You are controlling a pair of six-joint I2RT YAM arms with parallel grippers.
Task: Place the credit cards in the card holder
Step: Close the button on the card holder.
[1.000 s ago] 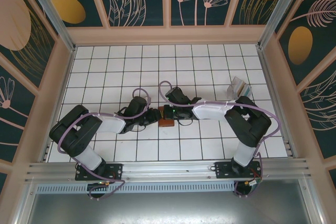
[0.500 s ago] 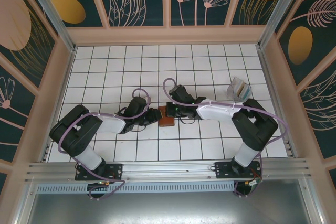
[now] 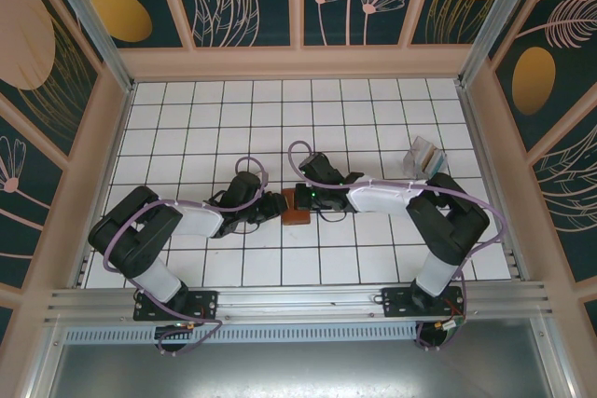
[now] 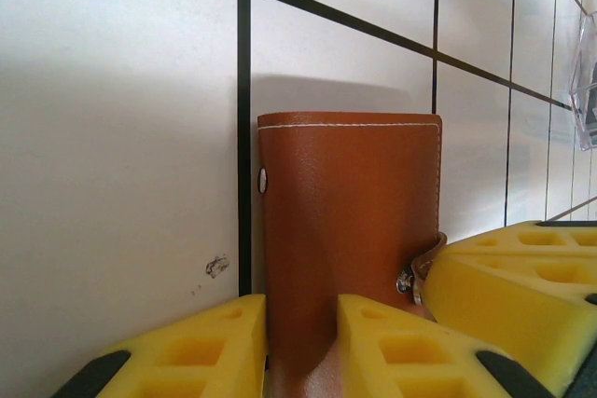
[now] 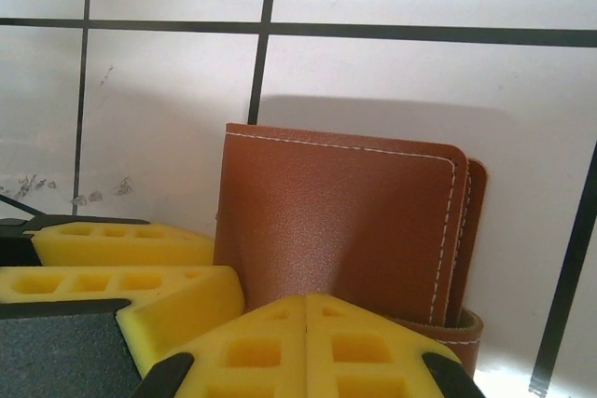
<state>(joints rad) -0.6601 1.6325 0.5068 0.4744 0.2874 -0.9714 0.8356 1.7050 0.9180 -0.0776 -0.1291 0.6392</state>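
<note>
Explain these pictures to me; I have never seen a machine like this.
These are two robot arms bolted at the near edge of a white tiled table. The wide picture comes from a fixed camera above and behind them. In it the left arm and the right arm reach inward and meet mid-table. The two close-ups come from a camera on each wrist, and the yellow blocks are the fingers. On the table lies a folded brown wallet, and off to the right a striped packet. The left end effector pinches the wallet's edge. The right end effector has its fingers pressed together at the wallet's other side. Whether they pinch anything, I cannot tell.
</note>
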